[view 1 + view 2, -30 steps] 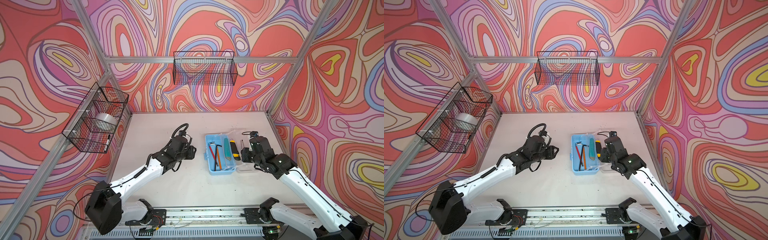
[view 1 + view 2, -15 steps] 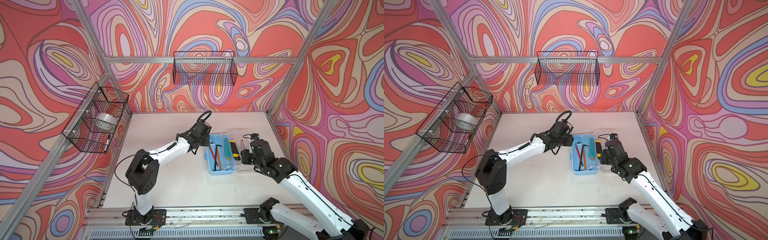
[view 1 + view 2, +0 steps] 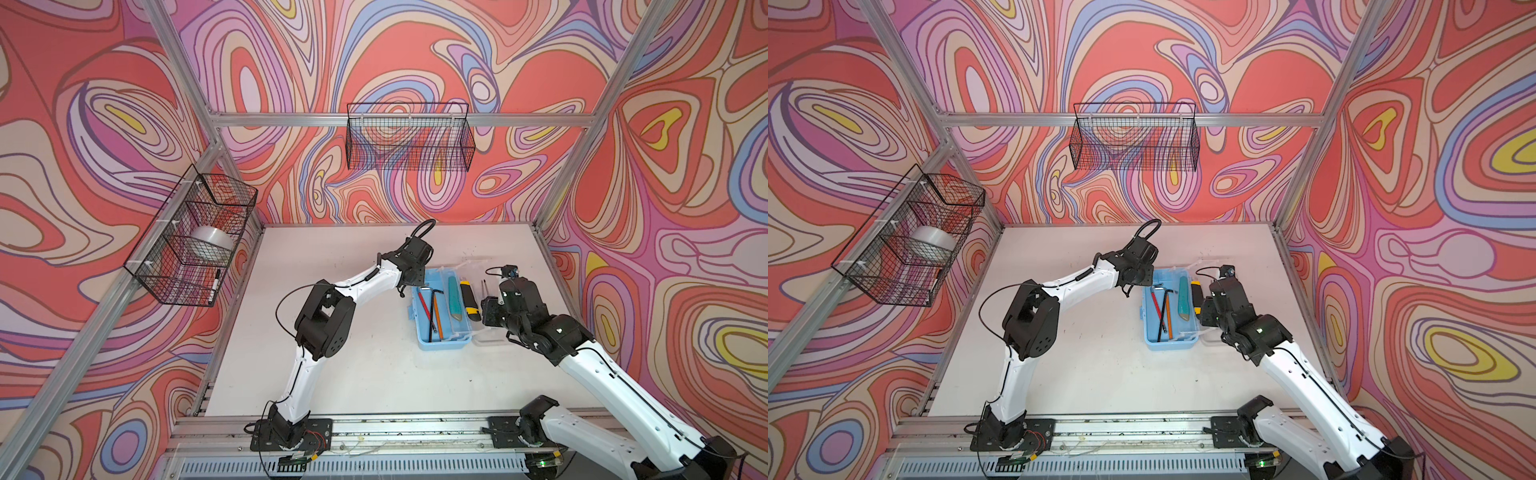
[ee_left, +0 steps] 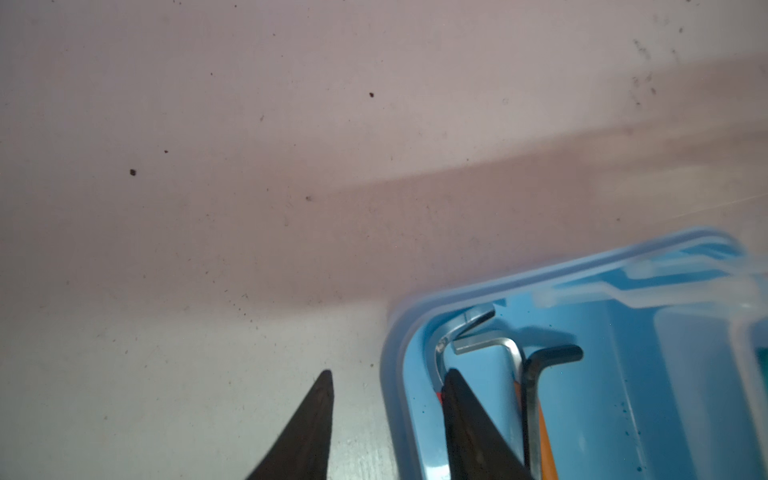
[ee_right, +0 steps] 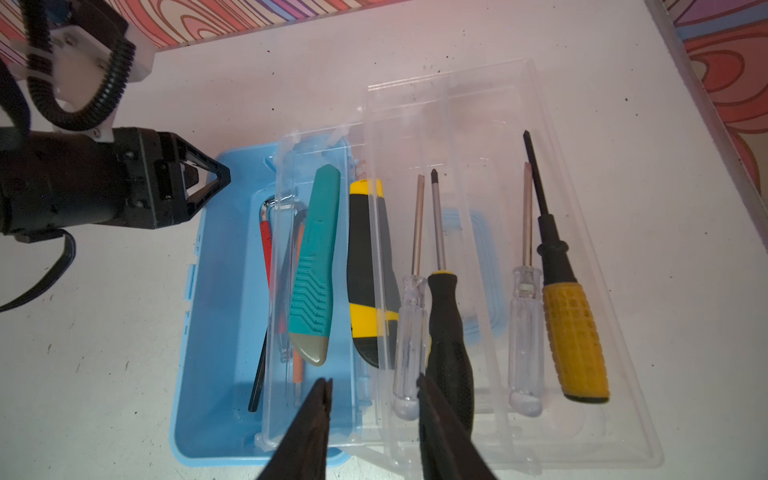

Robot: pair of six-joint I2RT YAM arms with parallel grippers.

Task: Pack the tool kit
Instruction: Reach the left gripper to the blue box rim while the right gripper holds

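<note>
The tool kit's light-blue box [image 3: 440, 345] [image 3: 1171, 345] lies open, and its clear lid [image 5: 623, 415] is folded flat beside it. Hex keys [image 4: 536, 374] lie on the box floor, and a teal utility knife [image 5: 316, 266] rests in a clear insert. A yellow-black knife [image 5: 363, 249] and several screwdrivers [image 5: 573, 328] lie on the lid. My left gripper [image 4: 388, 374] [image 3: 409, 286] is open and straddles the box's far corner wall [image 4: 399, 332]. My right gripper [image 5: 373, 378] [image 3: 484, 309] is open over the hinge side, near the knife's end. It does not touch the plastic.
A black wire basket [image 3: 409, 137] hangs on the back wall. Another basket [image 3: 191, 241] on the left wall holds a tape roll [image 3: 210, 241] and a marker [image 3: 216, 282]. Aluminium frame rails [image 3: 557, 270] border the white table.
My left arm swung from the table's middle to the box's far left corner, and its jaws narrowed a little. The right arm stayed put.
</note>
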